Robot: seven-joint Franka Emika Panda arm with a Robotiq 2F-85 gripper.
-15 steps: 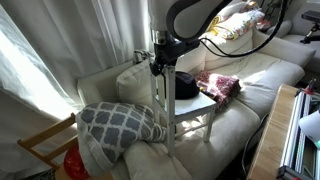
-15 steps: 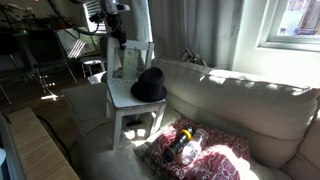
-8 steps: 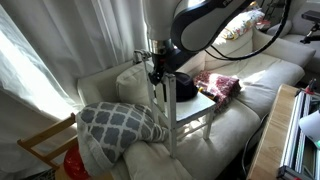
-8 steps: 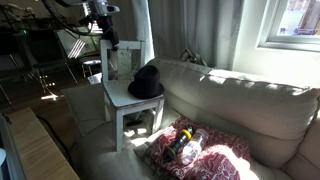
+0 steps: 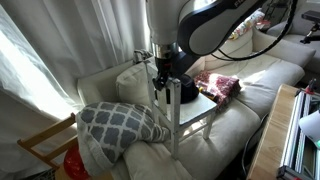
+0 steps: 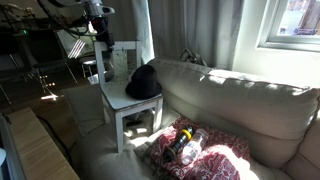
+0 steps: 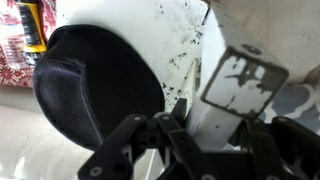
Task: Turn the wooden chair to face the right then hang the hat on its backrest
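The wooden chair [image 5: 197, 108] stands on the sofa, pale, with a square seat. It also shows in the other exterior view [image 6: 118, 101]. The black hat [image 5: 184, 86] lies on its seat, seen too in an exterior view [image 6: 143, 82] and in the wrist view [image 7: 95, 88]. My gripper [image 5: 160, 68] is at the top of the backrest [image 6: 121, 60] and shut on its top rail. In the wrist view the jaws [image 7: 200, 135] clamp the white rail [image 7: 205, 108] above the seat [image 7: 165, 35].
A grey patterned pillow [image 5: 120, 122] leans against the chair's side. A red patterned cloth [image 5: 218, 84] lies on the sofa [image 6: 240, 100], with a bottle [image 6: 186, 148] on it. A tan wood chair frame [image 5: 45, 140] stands beside the sofa. Curtains hang behind.
My gripper has moved along with the backrest in its grip. The chair has turned on the sofa, and the hat has ridden along on the seat.
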